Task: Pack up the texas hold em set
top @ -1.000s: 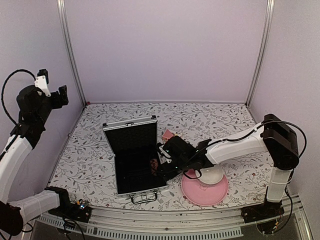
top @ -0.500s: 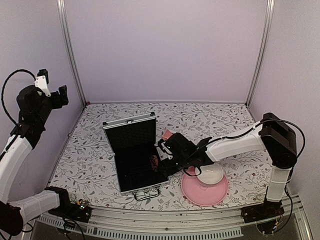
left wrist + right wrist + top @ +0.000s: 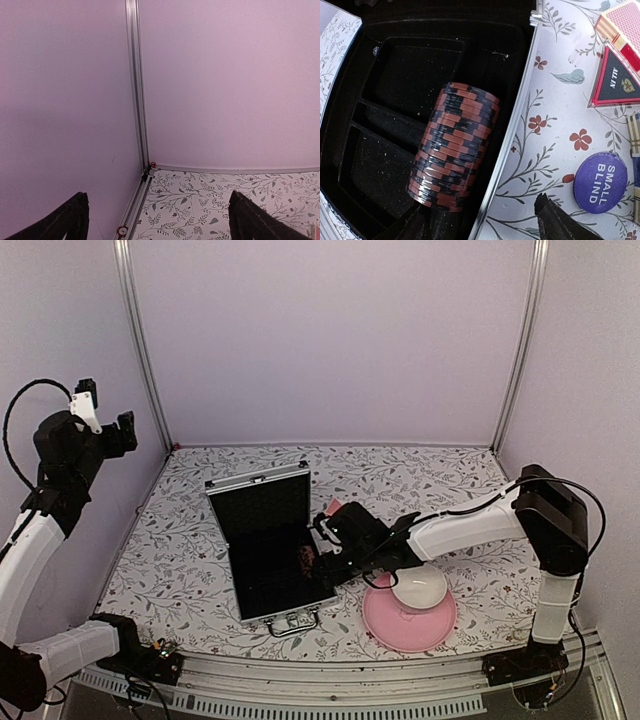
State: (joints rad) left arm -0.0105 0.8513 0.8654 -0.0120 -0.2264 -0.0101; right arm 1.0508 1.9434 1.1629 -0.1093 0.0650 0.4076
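Floral-printed worktop (image 3: 170, 570) carries everything, and on it the silver aluminium briefcase (image 3: 262, 508) stands open, lid raised and black-lined tray facing up. To its right sits a pink plate (image 3: 405, 632) with a white bowl (image 3: 420, 590) on it, neither of them part of the set. The left claw (image 3: 157, 200) hangs high by the left wall, fingers wide apart with nothing between them. The right claw (image 3: 485, 212) is low over the briefcase's right edge, fingers apart and clamped on nothing. Just ahead of it the dark red chip stack (image 3: 455, 147) lies on its side in the tray near the right rim; whether it sits properly in a slot I cannot tell. That piece looks packed. Left to pack, by my reading, are the red card box (image 3: 620, 22), the triangular "ALL IN" marker (image 3: 615, 80), the blue "SMALL BLIND" disc (image 3: 600, 182) and a blue-and-tan chip stack. All four lie on the worktop beside the case, and the lid is not yet closed.
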